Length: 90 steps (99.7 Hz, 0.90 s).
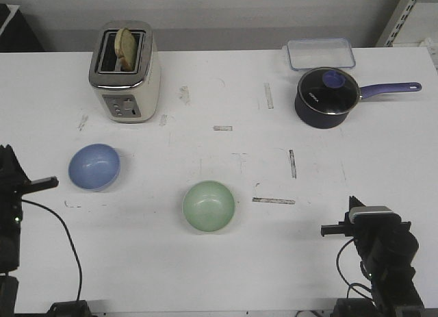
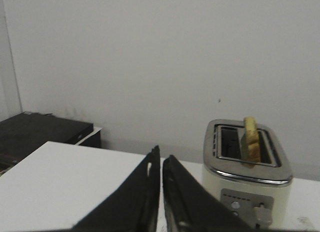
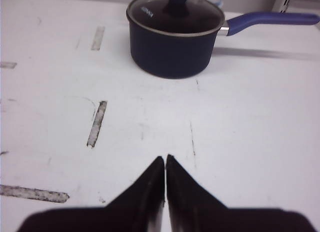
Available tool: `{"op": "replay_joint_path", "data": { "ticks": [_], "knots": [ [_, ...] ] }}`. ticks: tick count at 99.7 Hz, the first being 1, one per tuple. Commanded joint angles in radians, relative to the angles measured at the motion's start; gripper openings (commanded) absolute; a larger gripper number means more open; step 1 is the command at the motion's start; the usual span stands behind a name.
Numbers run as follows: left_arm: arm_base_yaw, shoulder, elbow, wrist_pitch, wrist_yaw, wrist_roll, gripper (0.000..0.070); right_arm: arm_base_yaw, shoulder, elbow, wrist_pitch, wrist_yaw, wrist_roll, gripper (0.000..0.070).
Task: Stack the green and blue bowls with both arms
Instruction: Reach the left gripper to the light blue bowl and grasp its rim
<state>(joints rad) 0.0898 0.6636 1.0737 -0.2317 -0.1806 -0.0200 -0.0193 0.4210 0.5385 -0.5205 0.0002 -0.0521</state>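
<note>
The periwinkle blue bowl (image 1: 94, 167) sits upright on the white table at the left. The mint green bowl (image 1: 209, 205) sits upright near the table's middle front. Both are empty and apart. My left gripper (image 1: 49, 183) is at the left edge, just left of the blue bowl; in the left wrist view it (image 2: 161, 157) is shut and empty. My right gripper (image 1: 327, 229) is at the front right, well right of the green bowl; in the right wrist view it (image 3: 165, 158) is shut and empty. Neither bowl shows in the wrist views.
A cream toaster (image 1: 125, 72) with bread stands at the back left, also in the left wrist view (image 2: 247, 174). A dark lidded saucepan (image 1: 327, 96) with a purple handle and a clear lidded box (image 1: 320, 53) sit at the back right. Tape marks (image 1: 274, 200) dot the table.
</note>
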Motion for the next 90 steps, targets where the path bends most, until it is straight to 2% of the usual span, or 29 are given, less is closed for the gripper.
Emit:
{"op": "replay_joint_path", "data": {
  "ticks": [1, 12, 24, 27, 34, 36, 42, 65, 81, 90],
  "knots": [
    [0.038, 0.09, 0.072, -0.068, 0.01, 0.033, 0.0001, 0.005, 0.007, 0.005, 0.011, 0.0, 0.006, 0.0],
    [0.124, 0.224, 0.134, -0.185, 0.121, 0.042, 0.0001, 0.008, 0.006, 0.005, 0.012, 0.0, 0.002, 0.0],
    [0.178, 0.336, 0.134, -0.233, 0.257, 0.042, 0.0018, 0.011, 0.006, 0.005, 0.012, 0.0, 0.002, 0.0],
    [0.186, 0.364, 0.134, -0.246, 0.278, 0.042, 0.0061, 0.014, 0.006, 0.005, 0.012, 0.0, 0.002, 0.0],
    [0.191, 0.43, 0.134, -0.28, 0.312, 0.042, 0.0212, 0.022, 0.006, 0.005, 0.012, 0.0, 0.002, 0.0],
    [0.191, 0.455, 0.134, -0.29, 0.318, 0.042, 0.0267, 0.024, 0.006, 0.005, 0.012, 0.0, 0.002, 0.0],
    [0.19, 0.508, 0.134, -0.303, 0.32, 0.041, 0.0367, 0.032, 0.006, 0.005, 0.012, 0.0, 0.002, 0.0],
    [0.19, 0.713, 0.134, -0.332, 0.32, 0.026, 0.0609, 0.048, 0.006, 0.005, 0.011, 0.0, 0.002, 0.0],
    [0.19, 0.839, 0.134, -0.328, 0.322, -0.054, 0.0611, 0.048, 0.006, 0.005, 0.011, 0.0, 0.002, 0.0],
    [0.19, 0.895, 0.134, -0.33, 0.321, -0.066, 0.0604, 0.048, 0.006, 0.005, 0.012, 0.0, 0.002, 0.0]
  ]
}}
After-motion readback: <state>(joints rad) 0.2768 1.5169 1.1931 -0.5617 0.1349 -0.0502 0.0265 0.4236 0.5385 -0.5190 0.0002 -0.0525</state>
